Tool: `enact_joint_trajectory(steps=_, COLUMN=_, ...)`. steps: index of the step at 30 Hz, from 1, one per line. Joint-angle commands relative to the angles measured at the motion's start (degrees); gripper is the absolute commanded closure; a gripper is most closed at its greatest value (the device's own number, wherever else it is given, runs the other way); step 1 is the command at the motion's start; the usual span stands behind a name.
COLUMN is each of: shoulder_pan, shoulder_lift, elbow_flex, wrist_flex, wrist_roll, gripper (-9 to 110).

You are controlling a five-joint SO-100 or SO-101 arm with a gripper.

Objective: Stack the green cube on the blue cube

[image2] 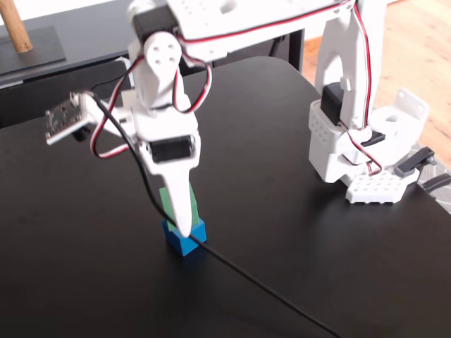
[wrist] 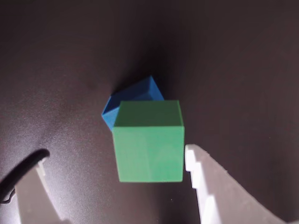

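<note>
The green cube (wrist: 148, 142) sits on top of the blue cube (wrist: 135, 95) on the black table, and the blue one is turned at an angle beneath it. My gripper (wrist: 116, 158) is open around the green cube. The right finger (wrist: 201, 172) is right beside the cube's right face, and the left finger (wrist: 35, 186) stands well clear of it. In the fixed view, the gripper (image2: 176, 218) points straight down. Its front finger (image2: 182, 204) hides most of the green cube (image2: 165, 201), which rests on the blue cube (image2: 184, 241).
The arm's white base (image2: 352, 141) stands at the right of the black table (image2: 317, 267). A thin black cable (image2: 261, 285) runs across the table from the cubes toward the front. A wooden post on a dark stand (image2: 21, 42) is at the back left.
</note>
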Motion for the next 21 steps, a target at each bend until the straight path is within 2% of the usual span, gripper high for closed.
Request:
enact_joint_trajectory(steps=1, shoulder_pan=2.0, shoulder_lift=7.7, elbow_flex=-4.8, wrist_flex=1.6, wrist_roll=-2.0, gripper=64)
enact_joint_trajectory(steps=9, shoulder_pan=6.7, shoulder_lift=16.9, elbow_flex=-3.7, wrist_flex=0.4, wrist_roll=-6.6, gripper=66)
enact_joint_trajectory(steps=15, shoulder_pan=7.0, shoulder_lift=23.1, elbow_flex=-2.0, wrist_flex=5.2, wrist_roll=-8.0, gripper=74)
enact_joint_trajectory(steps=21, shoulder_pan=5.4, shoulder_lift=27.9, elbow_flex=1.3, wrist_flex=11.5, wrist_roll=-9.3, gripper=74)
